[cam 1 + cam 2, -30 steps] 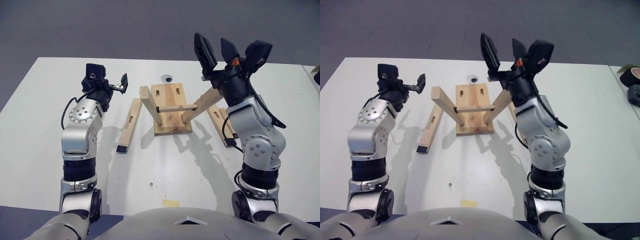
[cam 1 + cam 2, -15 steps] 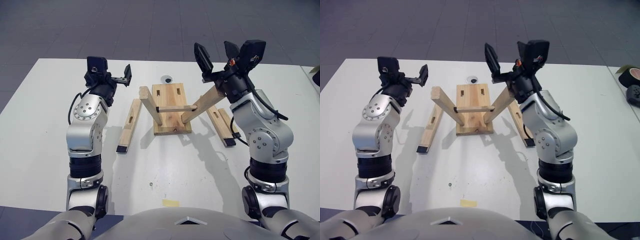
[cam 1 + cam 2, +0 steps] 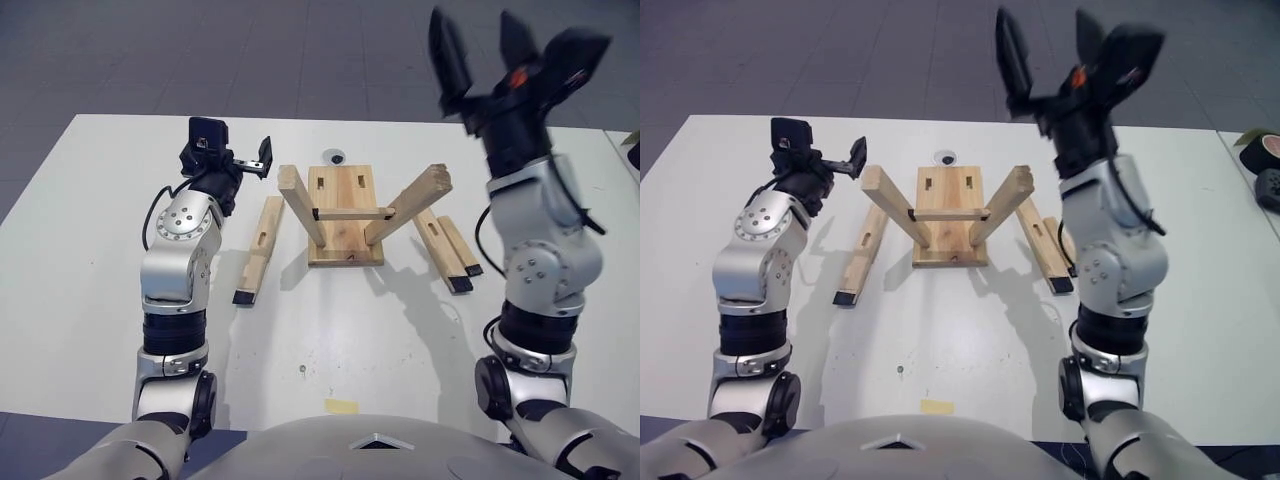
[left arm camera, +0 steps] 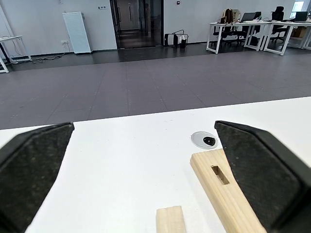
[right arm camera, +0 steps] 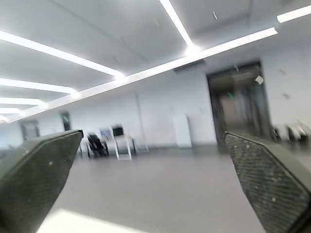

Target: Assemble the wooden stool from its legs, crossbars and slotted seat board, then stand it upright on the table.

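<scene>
Seat board: the slotted seat board (image 3: pixel 340 186) lies flat towards the far middle of the white table (image 3: pixel 330 320), just in front of a round cable port (image 3: pixel 333 156).
Standing legs: two legs rise from the board and lean apart, the left leg (image 3: pixel 298 203) and the right leg (image 3: pixel 417 198), joined by a crossbar (image 3: pixel 352 213).
Loose parts: a slotted loose leg (image 3: pixel 258 248) lies flat to the left of the board, its black foot towards the near edge; two more wooden pieces (image 3: pixel 445 250) lie side by side on the right.
Left gripper: the left gripper (image 3: pixel 240 158) hovers just left of the left leg's top, its fingers (image 4: pixel 34 160) spread wide with nothing between them.
Right gripper: the right gripper (image 3: pixel 480 45) is held high over the table's right side, well apart from the wood, fingers (image 5: pixel 34 174) spread and empty.
</scene>
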{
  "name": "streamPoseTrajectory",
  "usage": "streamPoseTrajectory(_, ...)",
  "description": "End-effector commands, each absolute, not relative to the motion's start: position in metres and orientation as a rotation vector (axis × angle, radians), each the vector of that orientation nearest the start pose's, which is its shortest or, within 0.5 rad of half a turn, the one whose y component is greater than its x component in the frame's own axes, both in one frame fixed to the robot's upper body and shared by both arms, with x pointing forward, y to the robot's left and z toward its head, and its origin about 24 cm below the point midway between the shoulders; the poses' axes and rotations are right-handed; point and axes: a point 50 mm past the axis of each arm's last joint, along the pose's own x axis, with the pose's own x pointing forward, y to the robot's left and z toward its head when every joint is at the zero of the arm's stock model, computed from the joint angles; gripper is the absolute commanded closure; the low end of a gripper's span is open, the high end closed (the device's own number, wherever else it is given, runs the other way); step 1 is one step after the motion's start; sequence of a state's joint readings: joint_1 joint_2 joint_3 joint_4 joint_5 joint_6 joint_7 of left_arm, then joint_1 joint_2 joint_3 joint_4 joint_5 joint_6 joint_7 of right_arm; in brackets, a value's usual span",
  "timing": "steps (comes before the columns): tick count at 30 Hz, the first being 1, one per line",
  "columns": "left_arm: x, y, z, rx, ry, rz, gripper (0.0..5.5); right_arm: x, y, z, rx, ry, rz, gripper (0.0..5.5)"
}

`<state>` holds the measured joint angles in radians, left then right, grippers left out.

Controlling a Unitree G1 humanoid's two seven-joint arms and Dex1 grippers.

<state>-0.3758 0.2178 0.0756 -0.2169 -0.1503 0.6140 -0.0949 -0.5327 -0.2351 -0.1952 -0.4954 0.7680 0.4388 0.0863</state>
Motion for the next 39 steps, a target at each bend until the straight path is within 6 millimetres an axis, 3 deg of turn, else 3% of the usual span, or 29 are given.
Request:
streamPoseTrajectory(1, 0.308, 0.174, 0.147, 0.091, 0.008, -0.111, 0.12, 0.242, -0.136, 0.251, 0.513, -0.422, 0.802, 0.1)
streamPoseTrajectory(4, 0.309, 0.175, 0.146, 0.113, 0.008, -0.11, 0.12, 0.232, -0.129, 0.202, 0.512, -0.106, 0.835, 0.1)
streamPoseTrajectory(9, 0.304, 0.174, 0.141, 0.119, 0.026, -0.114, 0.12, 0.207, -0.122, 0.171, 0.568, 0.093, 0.9, 0.1)
streamPoseTrajectory(11, 0.304, 0.172, 0.14, 0.115, 0.03, -0.122, 0.12, 0.209, -0.127, 0.156, 0.511, 0.169, 0.845, 0.1)
streamPoseTrajectory(14, 0.303, 0.168, 0.139, 0.119, 0.032, -0.136, 0.12, 0.227, -0.148, 0.142, 0.292, 0.182, 0.659, 0.1)
streamPoseTrajectory(17, 0.303, 0.167, 0.137, 0.121, 0.037, -0.139, 0.12, 0.242, -0.158, 0.153, 0.194, 0.069, 0.585, 0.1)
streamPoseTrajectory(22, 0.302, 0.162, 0.135, 0.12, 0.041, -0.153, 0.12, 0.249, -0.163, 0.198, 0.391, -0.234, 0.582, 0.1)
streamPoseTrajectory(25, 0.3, 0.162, 0.132, 0.117, 0.047, -0.147, 0.12, 0.262, -0.19, 0.196, 0.328, -0.253, 0.391, 0.1)
streamPoseTrajectory(28, 0.3, 0.161, 0.131, 0.113, 0.049, -0.147, 0.12, 0.264, -0.199, 0.196, 0.306, -0.271, 0.34, 0.1)
streamPoseTrajectory(30, 0.3, 0.16, 0.131, 0.113, 0.047, -0.145, 0.12, 0.258, -0.188, 0.205, 0.372, -0.318, 0.431, 0.1)
streamPoseTrajectory(34, 0.299, 0.159, 0.13, 0.108, 0.038, -0.142, 0.12, 0.225, -0.151, 0.225, 0.533, -0.39, 0.841, 0.1)
streamPoseTrajectory(37, 0.298, 0.158, 0.128, 0.114, 0.044, -0.148, 0.12, 0.216, -0.138, 0.222, 0.522, -0.33, 0.952, 0.1)
streamPoseTrajectory(39, 0.298, 0.158, 0.129, 0.112, 0.043, -0.151, 0.12, 0.211, -0.126, 0.204, 0.462, -0.194, 1.013, 0.1)
